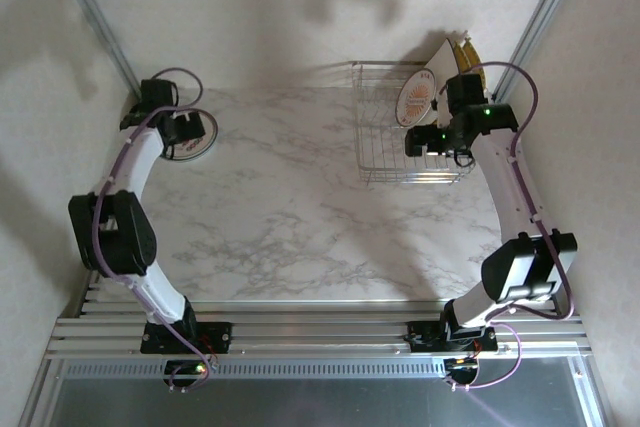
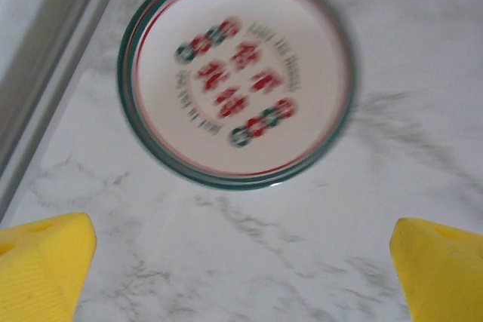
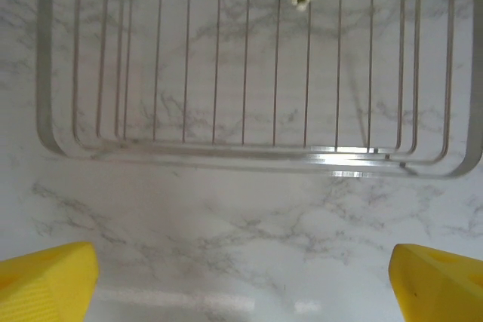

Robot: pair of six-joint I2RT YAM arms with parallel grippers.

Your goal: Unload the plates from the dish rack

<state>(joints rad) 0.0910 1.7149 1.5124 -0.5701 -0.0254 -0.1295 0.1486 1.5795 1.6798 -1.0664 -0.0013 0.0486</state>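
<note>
We stretch our left arm [image 1: 140, 162] and right arm [image 1: 510, 182] forward, elbows bent outward, left fingers [image 2: 44, 265] and right fingers [image 3: 434, 280] wide apart

A white tabletop [image 1: 300, 207] with grey marble veining fills the middle of the overhead view. A band of ribbed aluminium rails [image 1: 320, 319] runs along the tabletop's near edge, and a flat grey metal sheet [image 1: 330, 402] lies nearer still. Plain pale walls [image 1: 280, 7] rise from the tabletop's far and side edges, carrying soft shadows. A slim left post [image 1: 95, 17] slants up from its far left corner, and a matching right post [image 1: 548, 7] from its far right corner.
</note>
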